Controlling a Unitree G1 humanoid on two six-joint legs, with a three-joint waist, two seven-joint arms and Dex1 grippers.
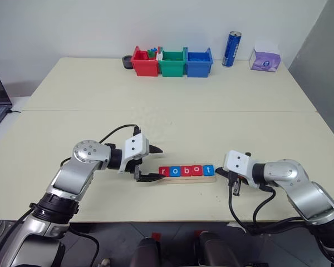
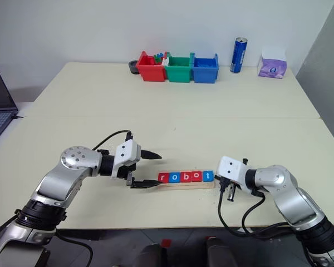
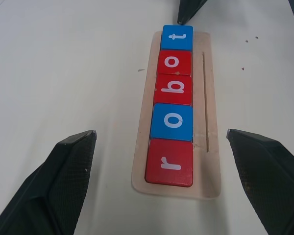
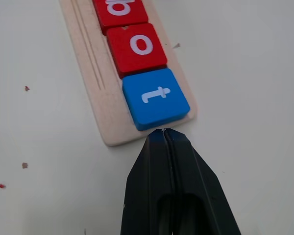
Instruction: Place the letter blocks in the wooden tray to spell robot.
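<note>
The right gripper is pinched shut on nothing, its tips just off the tray's end beside the blue t tile; whether they brush the wood I cannot quite tell. The left gripper stands spread wide at the opposite end, its two fingers straddling the tray without holding anything. Between them lies the one wooden tray with five letter blocks in a row touching edge to edge: three red, two blue (r, o, b, o, t). Far back on the table stand three bins, red, green and blue, then one blue can and one tissue box.
</note>
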